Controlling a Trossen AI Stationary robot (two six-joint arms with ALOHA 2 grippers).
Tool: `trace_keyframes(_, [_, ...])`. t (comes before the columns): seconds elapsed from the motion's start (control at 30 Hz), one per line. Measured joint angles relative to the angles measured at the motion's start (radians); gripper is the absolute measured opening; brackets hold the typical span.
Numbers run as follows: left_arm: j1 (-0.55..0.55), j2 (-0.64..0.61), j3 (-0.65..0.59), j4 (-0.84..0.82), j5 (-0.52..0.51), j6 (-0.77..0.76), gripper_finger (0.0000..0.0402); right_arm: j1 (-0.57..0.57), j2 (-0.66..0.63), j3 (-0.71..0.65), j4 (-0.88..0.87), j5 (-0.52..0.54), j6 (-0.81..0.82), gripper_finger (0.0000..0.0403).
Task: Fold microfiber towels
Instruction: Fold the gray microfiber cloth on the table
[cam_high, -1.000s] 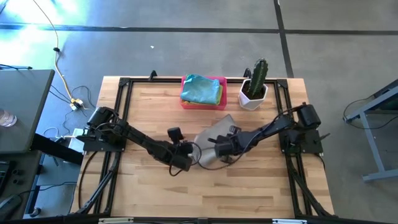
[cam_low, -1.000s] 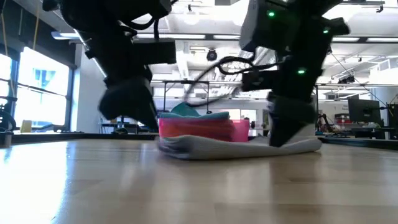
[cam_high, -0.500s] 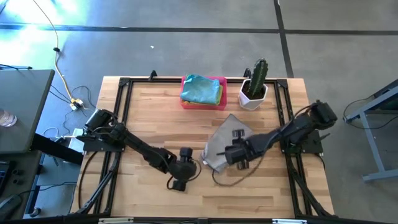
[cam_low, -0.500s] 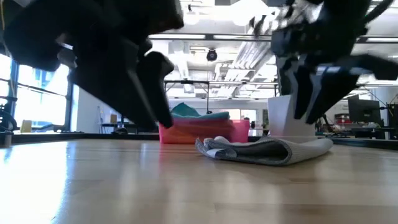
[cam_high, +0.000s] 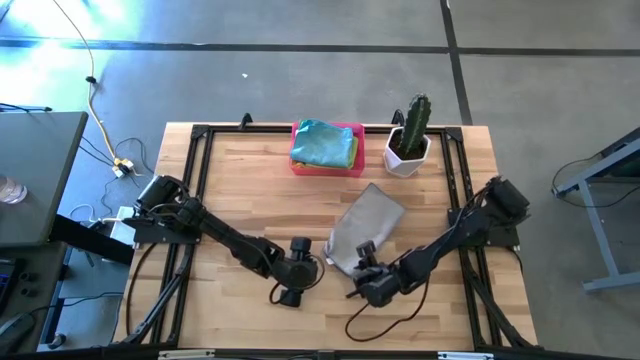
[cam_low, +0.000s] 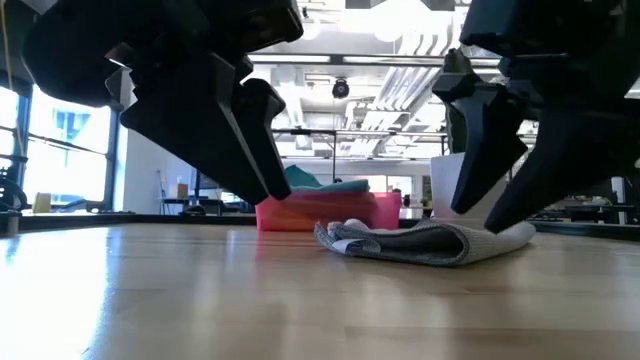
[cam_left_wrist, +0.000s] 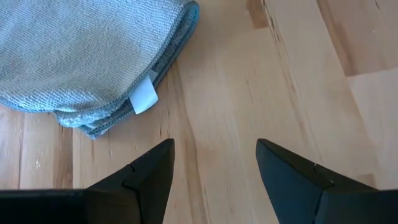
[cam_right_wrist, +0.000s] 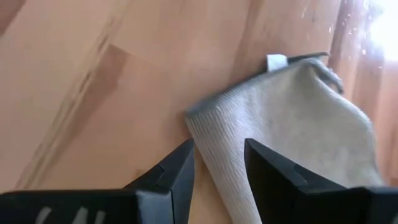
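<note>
Both grippers have let go and backed off the grey towel (cam_high: 362, 224); it now lies folded mid-table, so this fold looks done; left gripper (cam_high: 296, 272) part open, empty; right gripper (cam_high: 366, 281) part open, empty; bare wood around; tray (cam_high: 326, 166) behind.

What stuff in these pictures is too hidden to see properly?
- Pink tray, high view: the towels piled in it hide its inside; how many cannot be counted.
- Grey towel, high view: the right pincer covers its near edge.
- Cactus pot, low view: mostly behind the right arm.
</note>
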Motion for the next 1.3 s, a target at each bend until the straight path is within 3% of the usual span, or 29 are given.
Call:
trace_keyframes(0.23, [0.0, 0.0, 0.0, 0.004, 0.001, 0.0, 0.0216, -0.006, 0.037, 0.0, 0.072, -0.038, 0.082, 0.0141])
trace_keyframes(0.4, [0.0, 0.0, 0.0, 0.007, 0.0, 0.0, 0.0216, -0.017, 0.043, 0.001, 0.076, -0.02, 0.122, 0.0167])
trace_keyframes(0.6, [0.0, 0.0, 0.0, 0.007, 0.0, 0.0, 0.0216, -0.026, 0.049, 0.001, 0.085, -0.071, 0.175, 0.0197])
trace_keyframes(0.9, [0.0, 0.0, 0.0, 0.007, -0.001, 0.0, 0.0216, -0.024, 0.118, 0.005, 0.142, -0.037, 0.18, 0.02])
trace_keyframes(1.1, [0.0, 0.0, 0.0, 0.007, -0.001, 0.0, 0.0216, -0.023, 0.121, 0.005, 0.133, -0.027, 0.251, 0.0161])
trace_keyframes(1.3, [0.0, 0.0, 0.0, 0.007, -0.001, -0.003, 0.0216, -0.023, 0.123, 0.005, 0.123, -0.037, 0.279, 0.0064])
